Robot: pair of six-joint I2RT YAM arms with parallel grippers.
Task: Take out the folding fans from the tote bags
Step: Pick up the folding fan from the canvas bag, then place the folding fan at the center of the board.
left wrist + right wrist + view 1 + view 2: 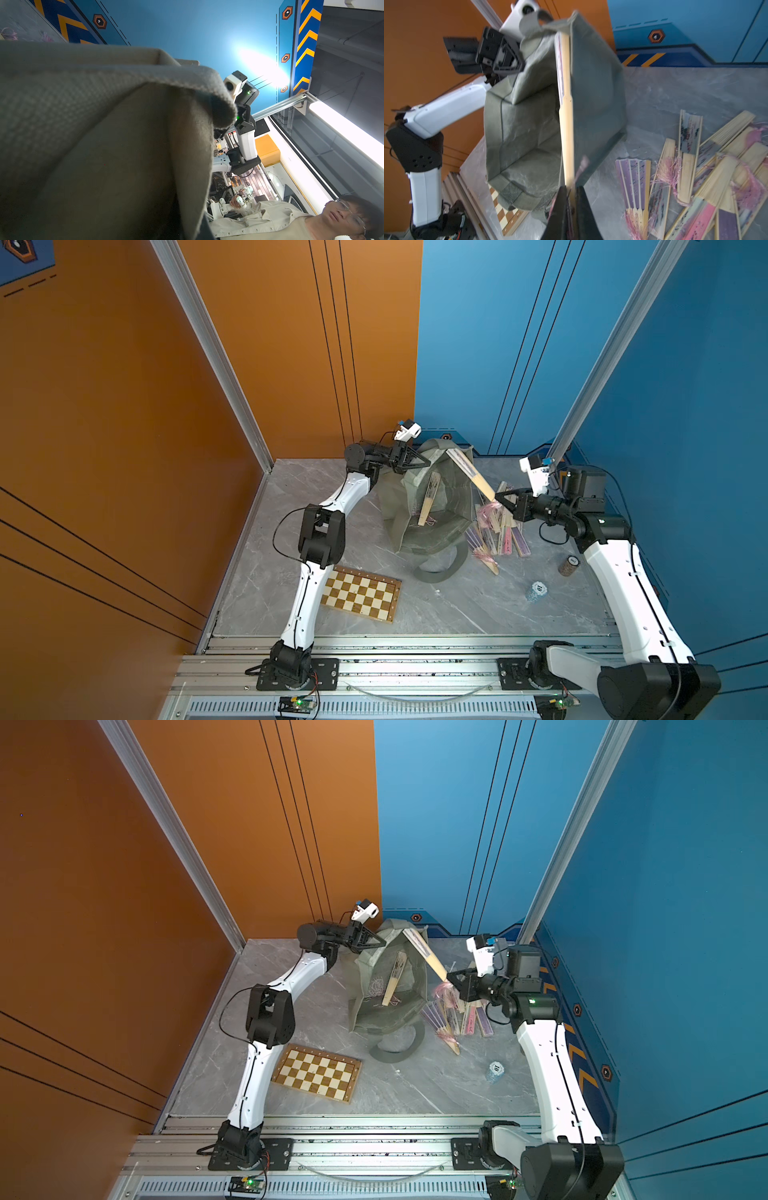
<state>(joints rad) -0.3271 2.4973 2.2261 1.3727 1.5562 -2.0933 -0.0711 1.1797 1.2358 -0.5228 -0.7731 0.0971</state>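
Grey tabletop [457,605] — right gripper [500,498] clamps fan [471,475] slanting from tote [432,531] (left gripper [426,463] pinches rim).

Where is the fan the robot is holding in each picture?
Top view: held fan slants out of the tote bag, just right of centre.
Top view: held fan, same spot.
Left wrist: not in it.
Right wrist: long pale stick up the middle.
Shared landmark: tote bag.

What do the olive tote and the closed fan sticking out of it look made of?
Olive-green soft tote bag: matte woven fabric, likely canvas; coarse weave, soft creases. Slim closed folding fan: smooth pale bamboo or wood guard, grain unclear; printed leaf, paper or cloth.
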